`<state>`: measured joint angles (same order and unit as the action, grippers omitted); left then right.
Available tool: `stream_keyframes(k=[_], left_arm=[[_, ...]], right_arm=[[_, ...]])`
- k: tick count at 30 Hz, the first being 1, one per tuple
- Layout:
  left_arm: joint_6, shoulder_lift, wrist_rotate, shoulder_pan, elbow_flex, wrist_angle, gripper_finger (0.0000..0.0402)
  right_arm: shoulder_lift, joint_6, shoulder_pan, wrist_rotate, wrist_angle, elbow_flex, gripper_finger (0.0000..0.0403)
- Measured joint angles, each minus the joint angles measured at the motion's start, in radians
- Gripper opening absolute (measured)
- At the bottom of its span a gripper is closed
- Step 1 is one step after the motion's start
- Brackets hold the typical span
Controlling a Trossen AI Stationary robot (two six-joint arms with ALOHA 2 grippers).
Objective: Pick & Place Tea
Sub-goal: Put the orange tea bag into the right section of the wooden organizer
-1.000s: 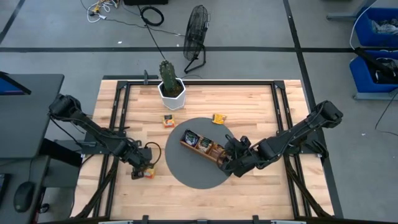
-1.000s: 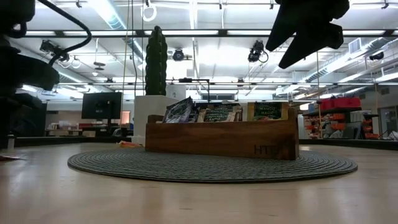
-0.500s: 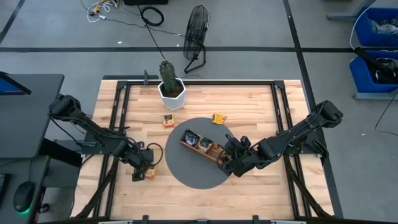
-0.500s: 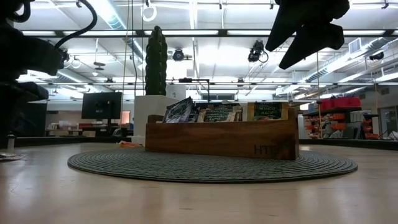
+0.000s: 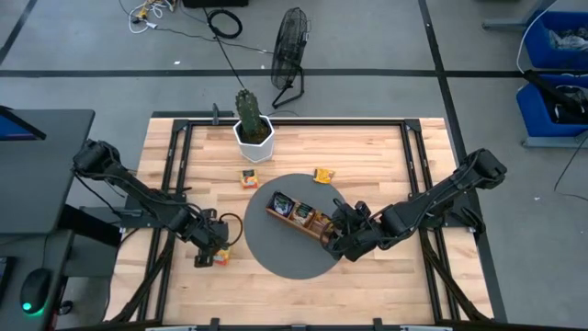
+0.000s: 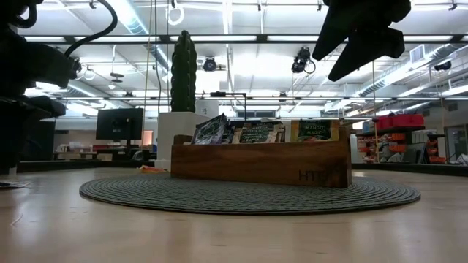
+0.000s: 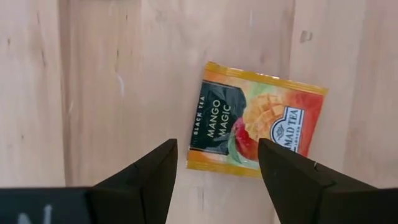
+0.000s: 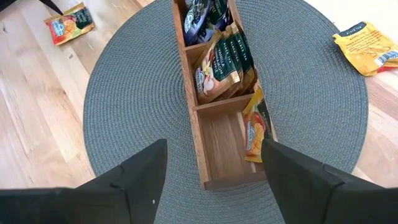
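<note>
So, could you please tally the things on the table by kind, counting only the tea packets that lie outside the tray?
Loose tea packets: 3
Wooden tray: 1
Round grey mat: 1
Potted cactus: 1
Total: 6

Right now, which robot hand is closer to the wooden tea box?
The right. The right gripper hovers open over the wooden tray's near end, on the round mat. The left gripper is off the mat, open above an orange tea packet.
</note>
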<state>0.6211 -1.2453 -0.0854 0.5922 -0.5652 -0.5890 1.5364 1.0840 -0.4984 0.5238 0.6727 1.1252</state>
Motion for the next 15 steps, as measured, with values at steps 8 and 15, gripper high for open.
stream_keyframes(k=[8,15], left_arm=[[0.050,0.000,0.011,0.000,0.054,0.067,0.0227],[0.052,0.003,0.000,0.000,0.090,0.096,0.0227]], right_arm=[[0.000,-0.003,0.000,0.000,0.000,0.000,0.0268],[0.000,-0.004,0.002,0.000,0.000,0.000,0.0268]])
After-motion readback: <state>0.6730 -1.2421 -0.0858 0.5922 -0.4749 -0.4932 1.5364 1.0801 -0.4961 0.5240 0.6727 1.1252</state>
